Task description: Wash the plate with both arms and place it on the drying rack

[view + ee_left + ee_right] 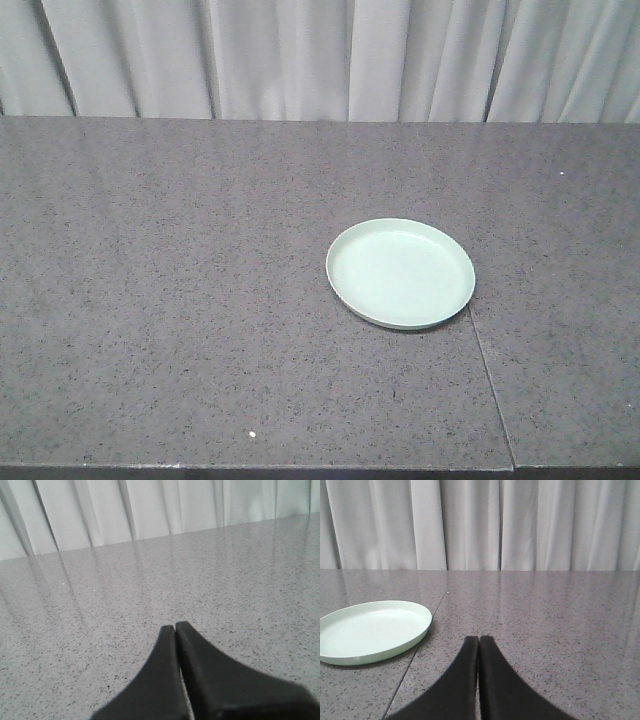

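A round pale mint-green plate [400, 272] lies flat and empty on the grey speckled counter, right of centre in the front view. The right wrist view shows the same plate [370, 630] at the left, well clear of my right gripper [479, 638], which is shut with nothing in it and hovers low over the counter. My left gripper [174, 626] is also shut and empty, with only bare counter ahead of it. Neither arm appears in the front view. The drying rack is out of view.
A thin seam [492, 385] in the counter runs from the plate's right edge to the front edge. White pleated curtains [320, 55] hang behind the counter's far edge. A small white speck [251, 434] lies near the front.
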